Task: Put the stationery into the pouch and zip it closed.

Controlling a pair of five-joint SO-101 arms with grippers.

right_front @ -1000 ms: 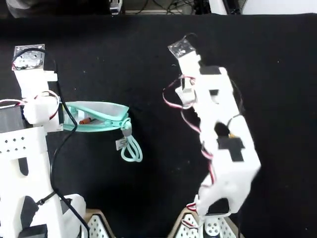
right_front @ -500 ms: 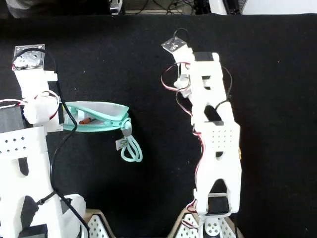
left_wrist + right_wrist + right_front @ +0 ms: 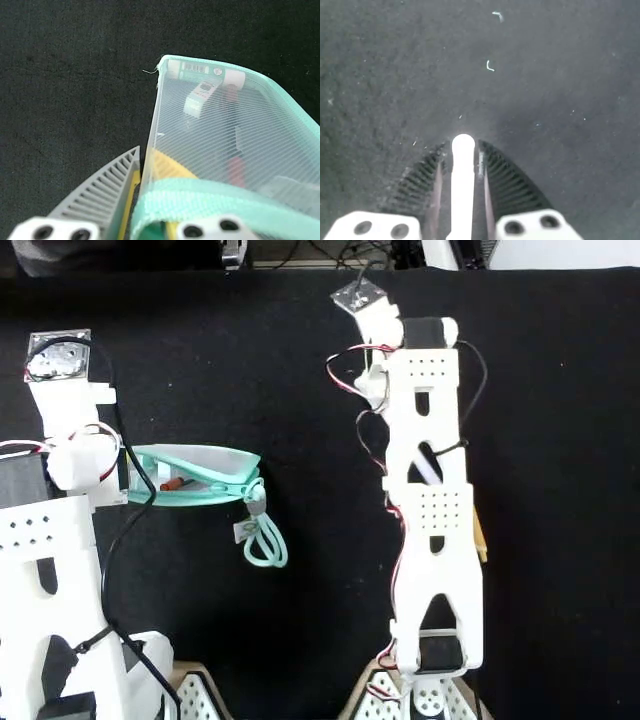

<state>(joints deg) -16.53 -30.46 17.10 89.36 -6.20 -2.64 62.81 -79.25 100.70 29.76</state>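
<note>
Over the last second the right arm (image 3: 430, 540) has swung from a slant to lie straight toward the far edge of the table (image 3: 560, 390), while the left arm and the pouch (image 3: 195, 475) have kept their places. At the right arm's fingers (image 3: 500, 175), closed on it from both sides, sits a white pen (image 3: 463, 190), its rounded tip poking just past them above bare table. It looks light, stiff and smooth, so I judge it could slide or pivot in a loose hold; a firm pinch along the barrel with the shaft running in line with the fingers, as now, suits it. The pouch is soft mesh with mint trim, lying at the left of the table, well apart from the pen. The left arm's fingers (image 3: 110, 192) are closed on its left end, the ribbed one pressed against the mesh wall just below the trim. Inside it a red pen (image 3: 175, 483) and some white pieces show through. The mouth looks open, yet such fabric would sag shut, so holding the rim taut seems wise. The zip's cord loop (image 3: 262, 540) lies at the pouch's right end, on the near side, and is probably the handiest place to take hold for closing.
</note>
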